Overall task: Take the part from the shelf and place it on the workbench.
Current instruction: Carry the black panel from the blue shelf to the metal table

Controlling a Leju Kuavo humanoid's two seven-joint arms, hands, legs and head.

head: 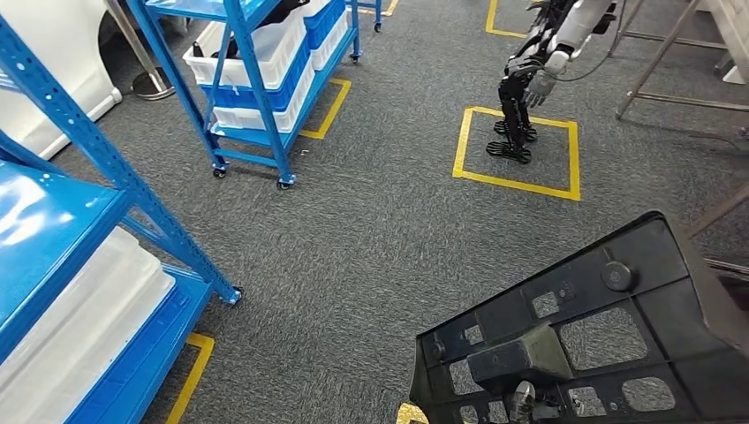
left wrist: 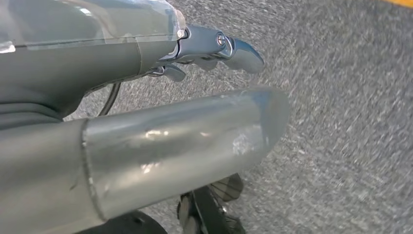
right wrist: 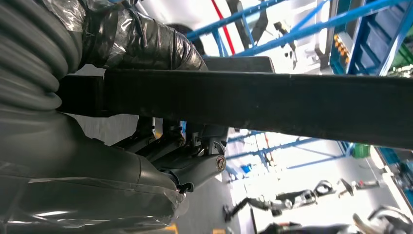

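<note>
The part (head: 601,327) is a large black plastic panel with several cut-outs and ribs; it fills the lower right of the head view, tilted above the grey carpet. In the right wrist view its dark edge (right wrist: 272,105) runs across the picture, and my right hand (right wrist: 185,161) grips it, thumb on one side and fingers on the other. A bit of that hand's fingers (head: 521,402) shows through the part in the head view. My left hand (left wrist: 214,46) hangs over the carpet, fingers stretched out, holding nothing.
A blue shelf (head: 106,168) with white bins (head: 79,327) stands close on the left. A wheeled blue rack (head: 256,97) with white and blue bins is farther back. Another humanoid robot (head: 539,71) stands in a yellow floor square (head: 517,181). Metal frame legs (head: 671,62) are at the top right.
</note>
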